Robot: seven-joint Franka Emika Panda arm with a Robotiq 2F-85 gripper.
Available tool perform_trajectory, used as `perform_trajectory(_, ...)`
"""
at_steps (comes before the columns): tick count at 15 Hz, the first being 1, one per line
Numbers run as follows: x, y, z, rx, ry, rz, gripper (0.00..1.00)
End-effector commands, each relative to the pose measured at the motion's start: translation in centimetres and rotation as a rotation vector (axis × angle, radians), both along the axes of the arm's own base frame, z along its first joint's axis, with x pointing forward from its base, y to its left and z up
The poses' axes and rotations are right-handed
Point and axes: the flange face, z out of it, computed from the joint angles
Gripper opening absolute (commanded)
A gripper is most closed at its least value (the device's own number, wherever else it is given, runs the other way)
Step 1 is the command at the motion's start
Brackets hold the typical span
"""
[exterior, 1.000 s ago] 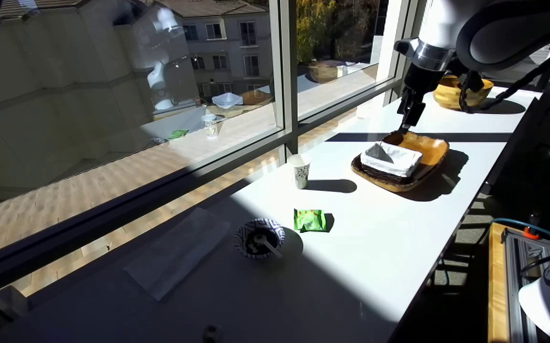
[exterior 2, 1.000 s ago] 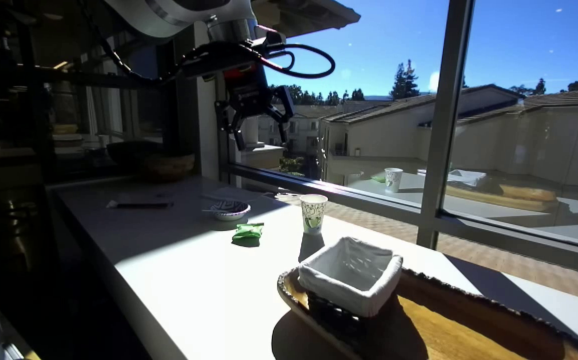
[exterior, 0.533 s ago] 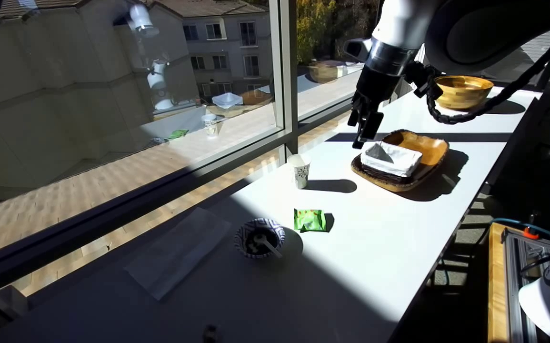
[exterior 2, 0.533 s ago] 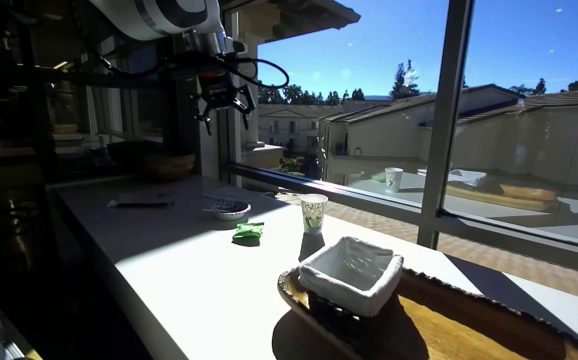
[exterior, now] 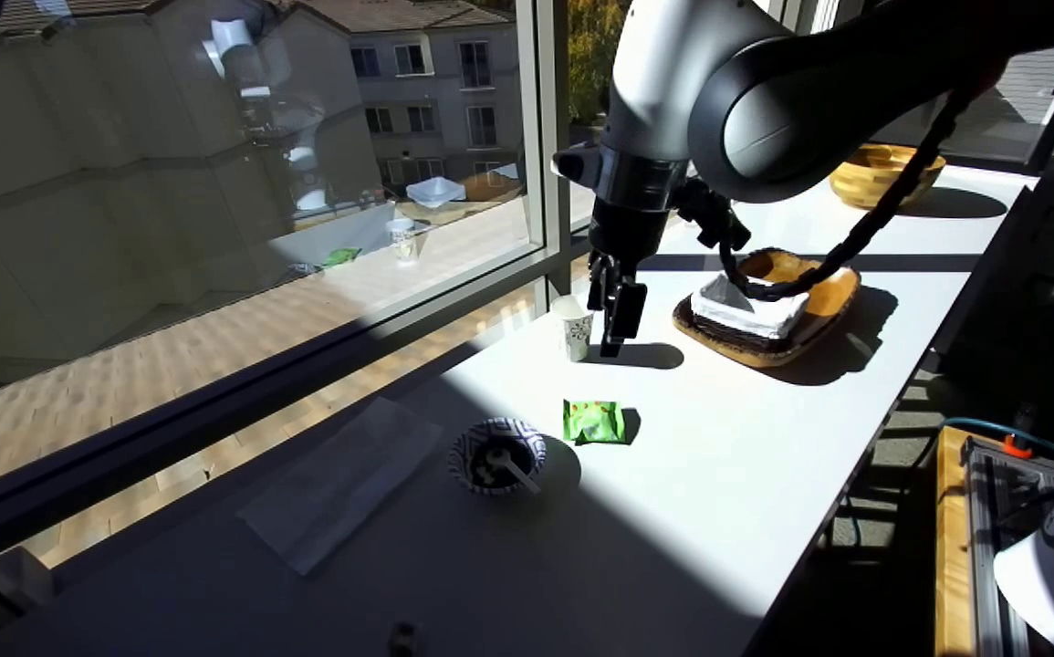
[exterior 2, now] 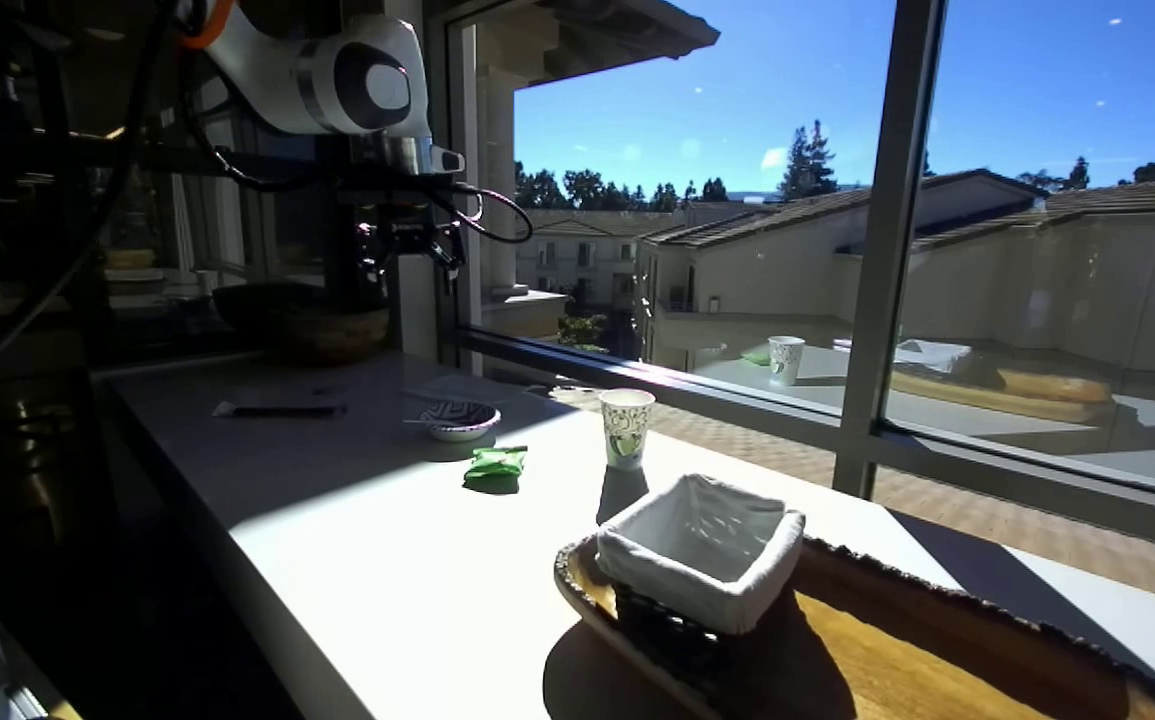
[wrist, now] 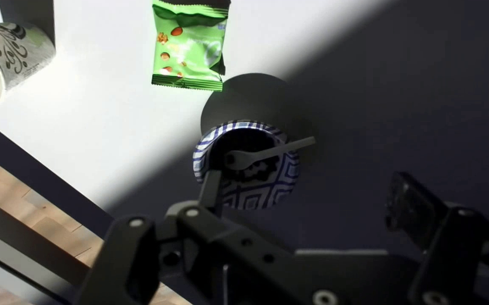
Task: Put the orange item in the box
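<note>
I see no small orange item in the current frames; it is hidden or out of view. A shallow brown wooden tray [exterior: 829,290] with a low dark rim matches the box, also in an exterior view [exterior 2: 897,660]. A dark basket with a white liner [exterior: 768,315] stands in it. My gripper [wrist: 305,186] is open and empty. In the wrist view the patterned bowl [wrist: 250,197] shows behind its left finger. In an exterior view the gripper [exterior: 611,349] hangs above the table, beside the paper cup [exterior: 577,336] in the picture.
A green packet [exterior: 592,422] lies between cup and bowl. A white spoon [wrist: 269,151] rests in the bowl. A pale napkin [exterior: 344,484] lies near the window. A dark elongated thing [exterior 2: 282,410] lies in shade. A wooden bowl [exterior: 860,187] stands beyond the tray.
My gripper has moved away from above the tray, toward the cup, packet and patterned bowl, and stays open. The things on the table have not moved.
</note>
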Motion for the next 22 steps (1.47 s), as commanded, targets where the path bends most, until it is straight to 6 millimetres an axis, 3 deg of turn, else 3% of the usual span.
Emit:
perform_trajectory(1, 0.9, 1.2, -0.6, -0.002, 0.011, 0.023, 1.00)
perform_trajectory(3, 1.7, 2.1, -1.5, -0.002, 0.024, 0.034, 1.00)
perform_trajectory(11, 1.7, 1.4, -0.5, 0.001, 0.006, 0.021, 1.00)
perform_trajectory(13, 3.1, 2.0, -1.0, 0.049, 0.017, 0.049, 1.00)
perform_trajectory(17, 5.3, 5.8, -2.6, 0.133, 0.034, 0.111, 1.00)
perform_trajectory(22, 7.2, 12.8, -5.9, 0.201, 0.085, 0.136, 1.00)
